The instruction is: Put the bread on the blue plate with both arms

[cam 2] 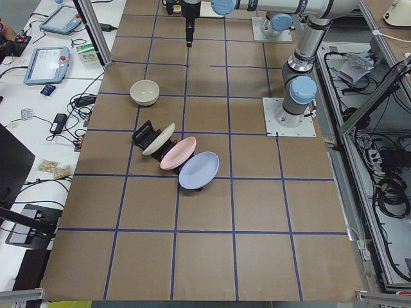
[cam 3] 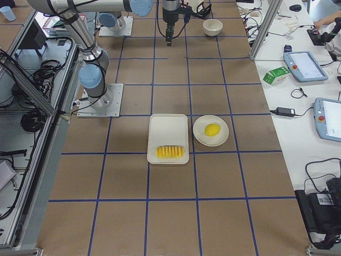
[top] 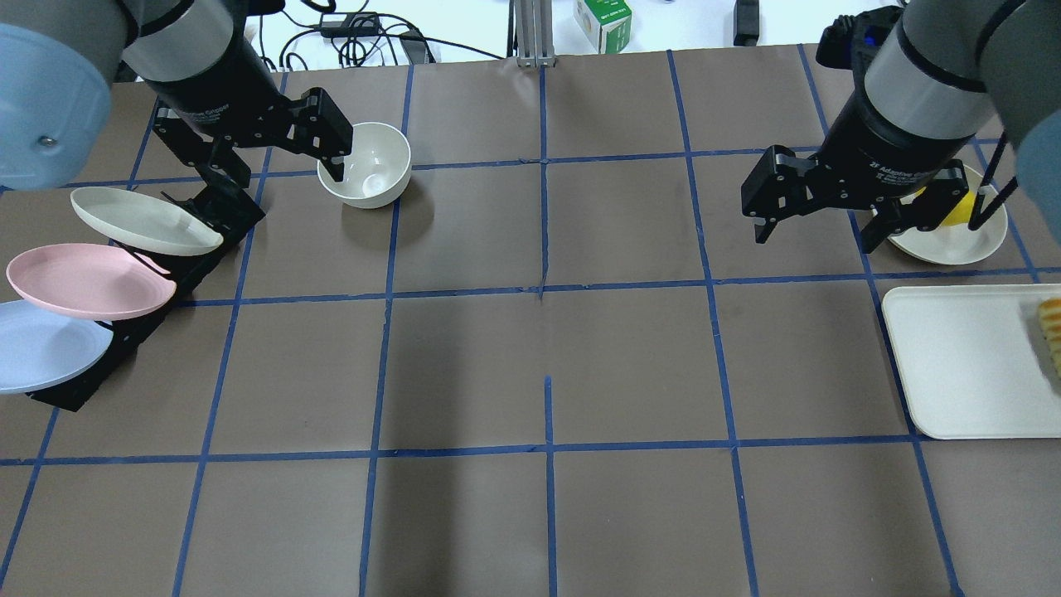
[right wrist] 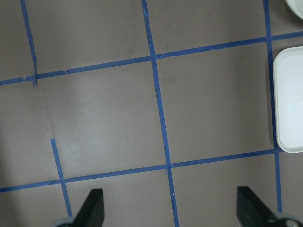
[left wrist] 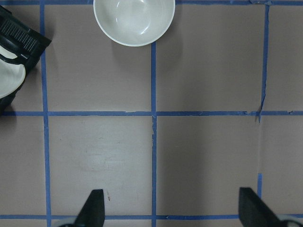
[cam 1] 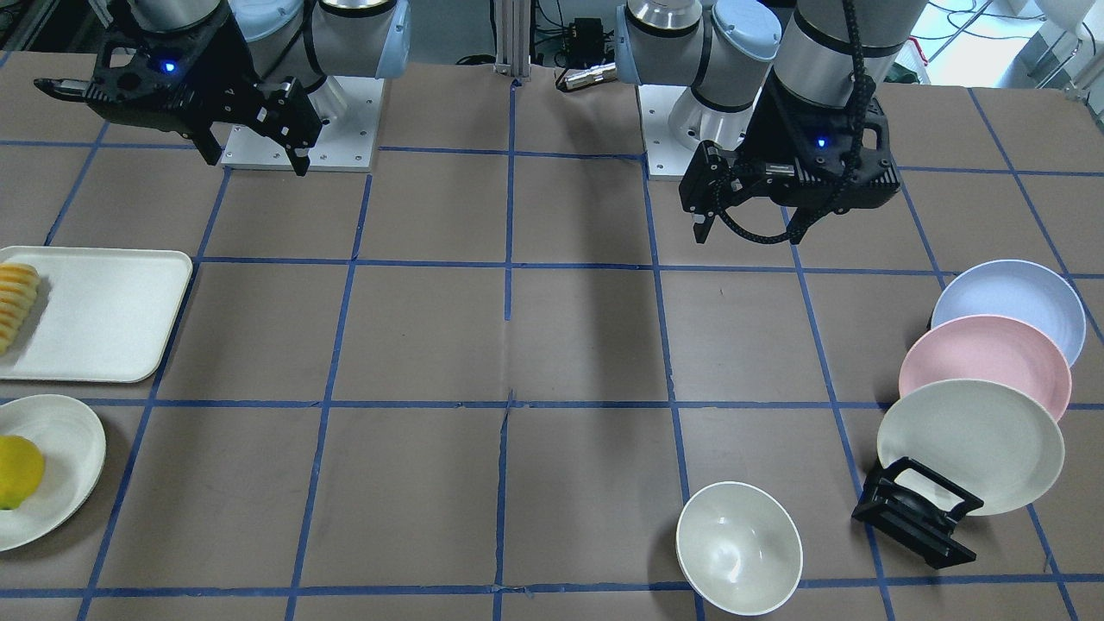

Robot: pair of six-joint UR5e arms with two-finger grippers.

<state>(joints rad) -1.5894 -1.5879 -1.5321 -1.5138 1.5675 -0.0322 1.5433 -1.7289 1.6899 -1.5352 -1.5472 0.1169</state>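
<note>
The bread lies at the outer end of a white tray; it also shows in the overhead view and the right side view. The blue plate leans in a black rack behind a pink plate and a cream plate; it also shows in the overhead view. My left gripper hangs open and empty above the table, closer to me than a white bowl. My right gripper hangs open and empty, left of the tray in the overhead view. Both are well above the table.
A white bowl stands beyond the left gripper. The pink plate and cream plate lean in the rack. A yellow lemon-like fruit sits on a cream plate beside the tray. Blue tape lines grid the brown table.
</note>
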